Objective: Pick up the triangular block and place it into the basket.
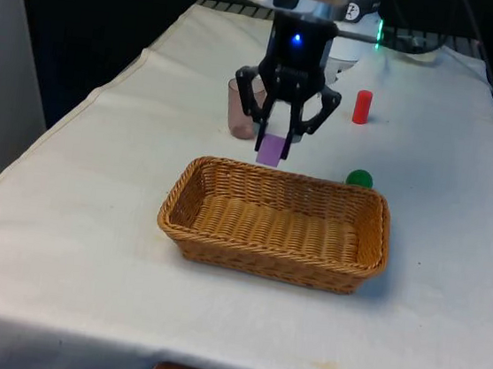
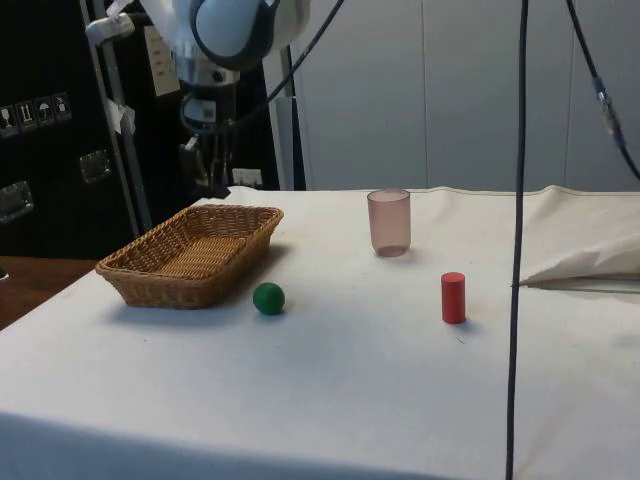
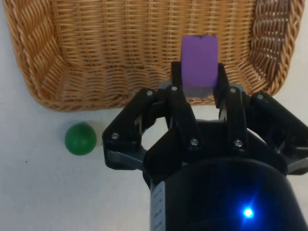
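Purple block held up over the basket's far rim

On the tabletop (image 1: 91, 220) sits the big wicker basket (image 1: 222, 244), near the front edge. The gripper (image 1: 273, 147) pinches the purple triangular block (image 1: 272, 149) tight so it cannot fall early. The pink cup (image 1: 239, 112), red cylinder (image 1: 362, 107) and green ball (image 1: 359, 178) sit farther back.

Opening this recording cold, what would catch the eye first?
The gripper hangs above the wicker basket's far rim, pinching a purple block. Behind the basket on the white cloth sit a green ball, a translucent pink cup and a red cylinder.
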You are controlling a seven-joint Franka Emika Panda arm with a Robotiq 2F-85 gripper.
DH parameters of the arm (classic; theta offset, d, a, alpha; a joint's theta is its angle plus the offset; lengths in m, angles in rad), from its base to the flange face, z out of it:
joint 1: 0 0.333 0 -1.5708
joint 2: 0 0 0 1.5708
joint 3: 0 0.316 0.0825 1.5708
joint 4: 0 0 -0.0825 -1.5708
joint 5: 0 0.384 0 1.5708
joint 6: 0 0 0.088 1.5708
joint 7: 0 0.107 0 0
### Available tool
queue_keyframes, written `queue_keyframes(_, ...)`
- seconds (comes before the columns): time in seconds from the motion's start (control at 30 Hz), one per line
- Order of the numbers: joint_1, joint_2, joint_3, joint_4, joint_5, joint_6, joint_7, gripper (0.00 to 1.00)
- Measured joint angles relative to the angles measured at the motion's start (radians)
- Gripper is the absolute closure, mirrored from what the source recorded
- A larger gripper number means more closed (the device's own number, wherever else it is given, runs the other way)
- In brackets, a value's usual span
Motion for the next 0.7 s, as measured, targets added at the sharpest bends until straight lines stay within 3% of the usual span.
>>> queue_keyframes(0.7,0.001,0.133,0.018,0.007,0.033,0.146,0.021,0.66)
